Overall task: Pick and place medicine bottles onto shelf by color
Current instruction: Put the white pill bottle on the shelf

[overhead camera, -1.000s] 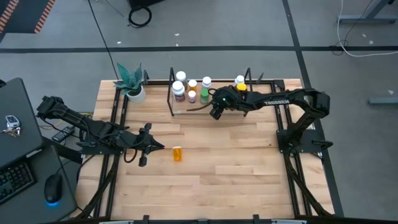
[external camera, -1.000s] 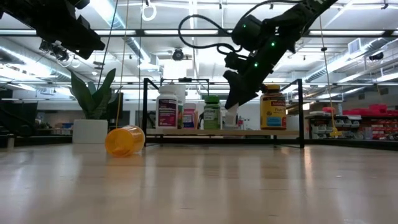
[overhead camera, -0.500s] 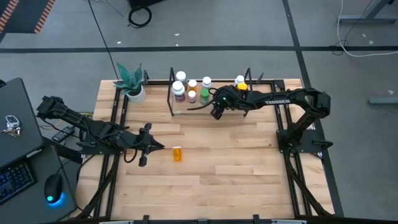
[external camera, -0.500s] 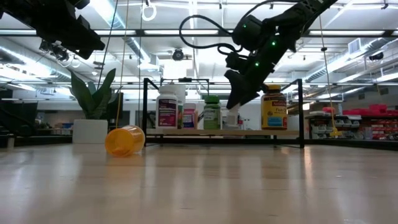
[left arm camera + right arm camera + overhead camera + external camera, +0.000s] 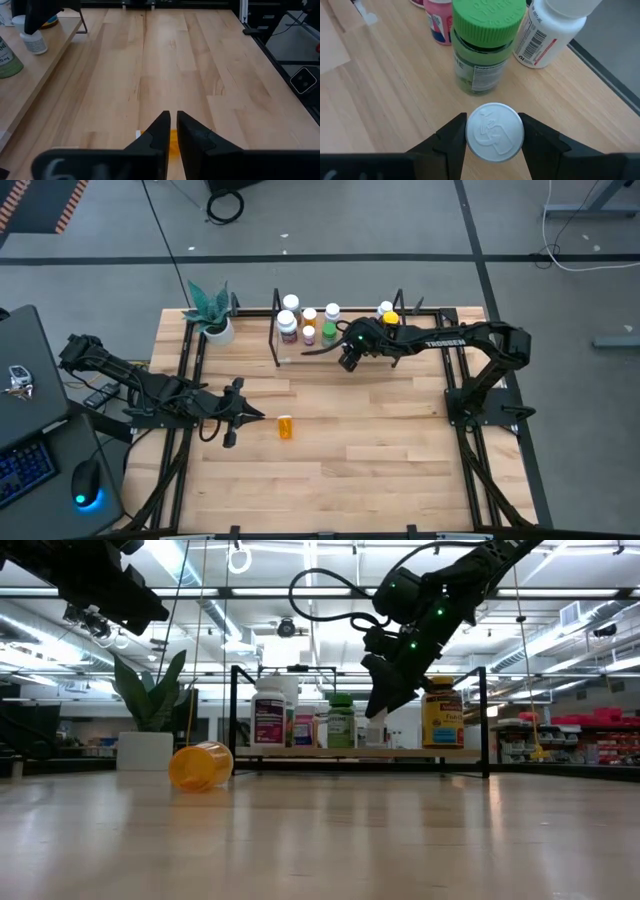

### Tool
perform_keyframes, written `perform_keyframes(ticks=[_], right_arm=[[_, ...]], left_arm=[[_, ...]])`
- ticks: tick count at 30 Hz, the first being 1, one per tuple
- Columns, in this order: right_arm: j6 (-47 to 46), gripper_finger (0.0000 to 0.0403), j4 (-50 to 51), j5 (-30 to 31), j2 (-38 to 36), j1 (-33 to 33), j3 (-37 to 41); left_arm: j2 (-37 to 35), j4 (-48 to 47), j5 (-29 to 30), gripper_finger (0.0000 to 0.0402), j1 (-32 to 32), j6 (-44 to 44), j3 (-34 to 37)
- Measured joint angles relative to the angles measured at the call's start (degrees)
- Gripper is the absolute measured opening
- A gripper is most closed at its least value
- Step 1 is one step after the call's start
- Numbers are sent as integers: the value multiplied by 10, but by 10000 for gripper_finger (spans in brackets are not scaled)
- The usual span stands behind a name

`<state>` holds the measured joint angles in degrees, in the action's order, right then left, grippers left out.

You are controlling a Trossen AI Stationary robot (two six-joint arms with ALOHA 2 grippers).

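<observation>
The right gripper clamps a white-capped bottle over the shelf, beside the green-capped bottle. The left gripper (fingers closed, empty) hovers near the orange bottle.

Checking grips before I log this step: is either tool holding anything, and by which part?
The right tool grips a white-capped bottle by the sides of its cap, over the shelf. The left tool is shut and holds nothing.

Orange bottle is laid on its side at table centre. Other bottles, including green-capped bottle and yellow-lidded bottle, are stood upright on shelf at 12 o'clock.
</observation>
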<state>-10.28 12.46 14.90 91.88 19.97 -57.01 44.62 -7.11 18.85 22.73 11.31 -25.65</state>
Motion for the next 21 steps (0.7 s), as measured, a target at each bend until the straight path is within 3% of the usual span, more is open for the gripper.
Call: perform_keyframes(ticks=[10,21], right_arm=[[9,180,0,-19,0,0,0],[15,245,-3,-10,0,0,0]], left_arm=[[0,0,0,28,0,0,0],[0,0,0,39,0,0,0]])
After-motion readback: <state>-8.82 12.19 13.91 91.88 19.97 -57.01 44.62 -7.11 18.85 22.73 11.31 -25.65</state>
